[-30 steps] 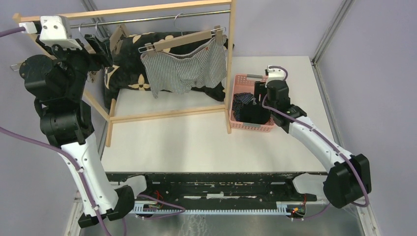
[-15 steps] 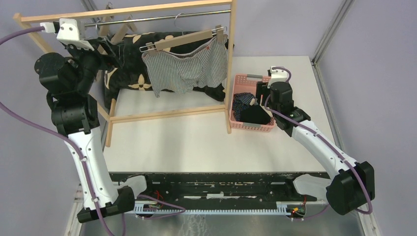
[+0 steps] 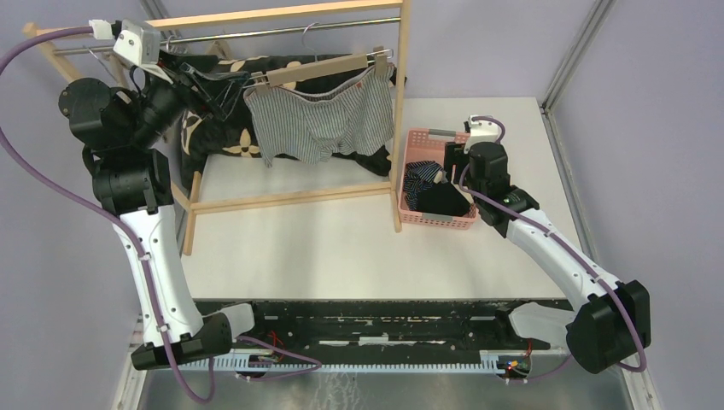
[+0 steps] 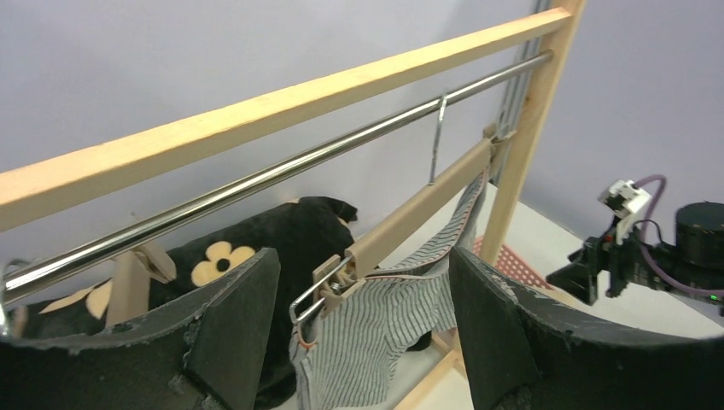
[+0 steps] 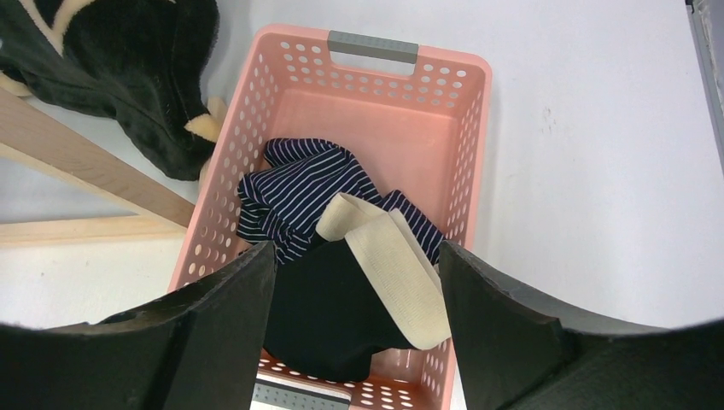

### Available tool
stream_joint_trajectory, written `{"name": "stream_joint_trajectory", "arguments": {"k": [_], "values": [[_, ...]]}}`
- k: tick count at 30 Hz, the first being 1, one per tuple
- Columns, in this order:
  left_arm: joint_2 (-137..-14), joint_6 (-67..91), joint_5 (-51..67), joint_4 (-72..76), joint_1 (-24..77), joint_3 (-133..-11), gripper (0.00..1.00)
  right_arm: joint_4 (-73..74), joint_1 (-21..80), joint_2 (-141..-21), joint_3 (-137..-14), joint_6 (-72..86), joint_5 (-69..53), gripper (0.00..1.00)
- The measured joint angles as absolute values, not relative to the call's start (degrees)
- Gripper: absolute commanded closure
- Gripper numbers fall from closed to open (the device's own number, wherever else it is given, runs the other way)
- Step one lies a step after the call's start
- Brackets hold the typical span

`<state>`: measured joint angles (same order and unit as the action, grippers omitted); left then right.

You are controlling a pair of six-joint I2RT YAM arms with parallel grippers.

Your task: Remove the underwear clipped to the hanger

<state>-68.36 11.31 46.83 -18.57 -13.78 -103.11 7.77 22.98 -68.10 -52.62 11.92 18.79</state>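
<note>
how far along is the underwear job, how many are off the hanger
Done: the navy striped shorts and the black shorts lie in the pink basket, right gripper open and empty above them. In hand: the left gripper, open, faces the clip at the end of the hanger, gripping nothing. Left: the pinstriped shorts hang clipped to that hanger.

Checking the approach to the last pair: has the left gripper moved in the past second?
Yes. From above, the left gripper has travelled right along the steel rail, from its left end toward the hanger and its left clip.
</note>
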Motion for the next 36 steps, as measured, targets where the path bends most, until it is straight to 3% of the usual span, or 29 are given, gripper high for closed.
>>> {"name": "stream_joint_trajectory", "arguments": {"k": [8, 15, 25, 36], "values": [[-71.64, 11.66, 48.66, -18.74, -11.73, -105.65, 0.23, 7.79, 22.98, -68.03, -52.62, 11.94, 17.85, 0.23], [-81.49, 3.90, 37.67, -30.52, 2.31, -115.35, 0.25, 7.84, 22.98, -67.42, -52.62, 11.94, 17.74, 0.23], [-84.51, -1.19, 28.77, -37.36, 5.54, -115.94, 0.26, 7.86, 22.98, -66.37, -52.56, 11.90, 17.52, 0.25], [-84.16, -1.50, 27.94, -36.71, 7.03, -113.80, 0.42, 7.79, 22.98, -66.43, -52.56, 11.90, 16.69, 0.25]]}}
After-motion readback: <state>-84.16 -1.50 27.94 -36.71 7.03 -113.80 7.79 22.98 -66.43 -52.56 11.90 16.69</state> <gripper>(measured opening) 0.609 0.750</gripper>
